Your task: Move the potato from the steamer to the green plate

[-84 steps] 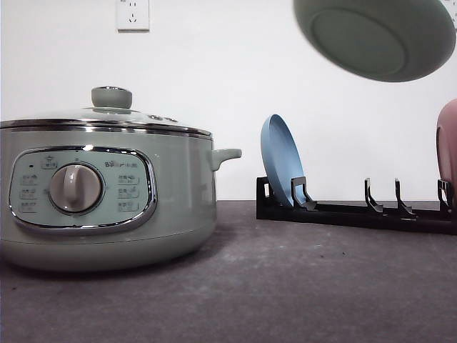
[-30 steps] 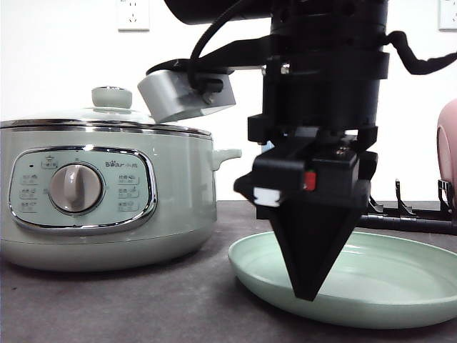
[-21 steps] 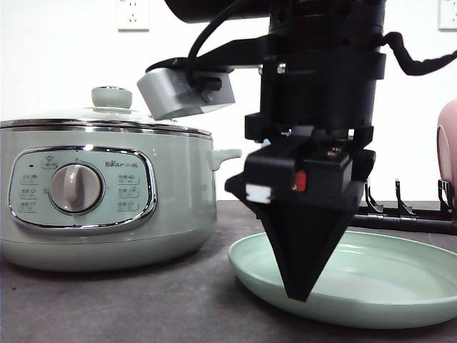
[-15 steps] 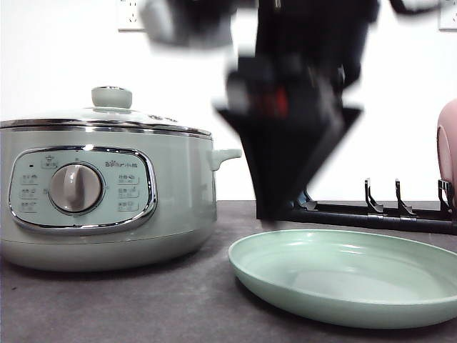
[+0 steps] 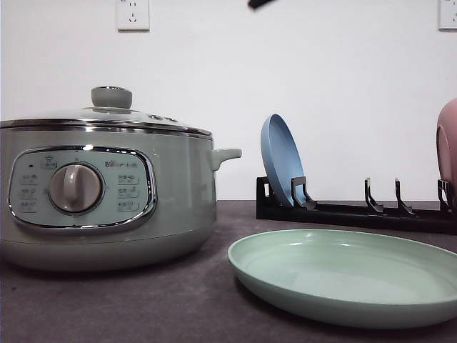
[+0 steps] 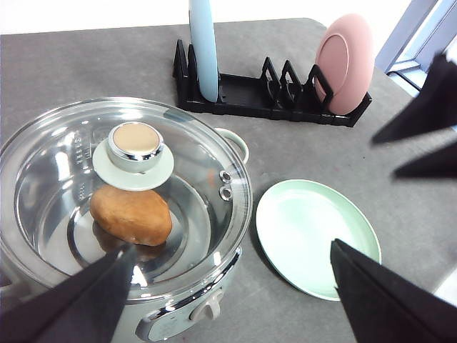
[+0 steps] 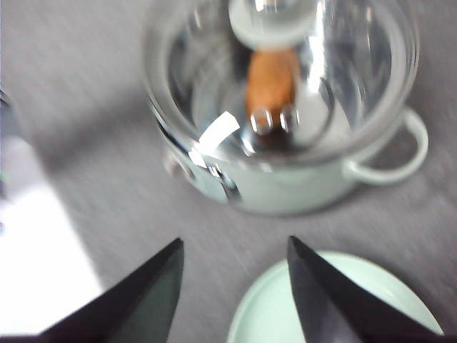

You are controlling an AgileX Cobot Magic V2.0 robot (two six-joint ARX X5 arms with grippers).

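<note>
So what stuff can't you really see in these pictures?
- Front view: the potato is hidden inside the steamer, behind its opaque wall.
- Front view: the pink dish is cut off by the edge.
- Right wrist view: motion blur smears the steamer's lid.
- Front view: the control panel labels are too small to read.

Left gripper (image 6: 228,286): two matte black fingers (image 6: 68,304), broad flat wedges tapering to points, plain surfaces. Right gripper (image 7: 235,293): same black triangular fingers (image 7: 153,296), smooth, slightly blurred. In the left wrist view two more black pointed tips (image 6: 428,128) of the same shape. Small black fragment (image 5: 261,3) in the front view.
</note>
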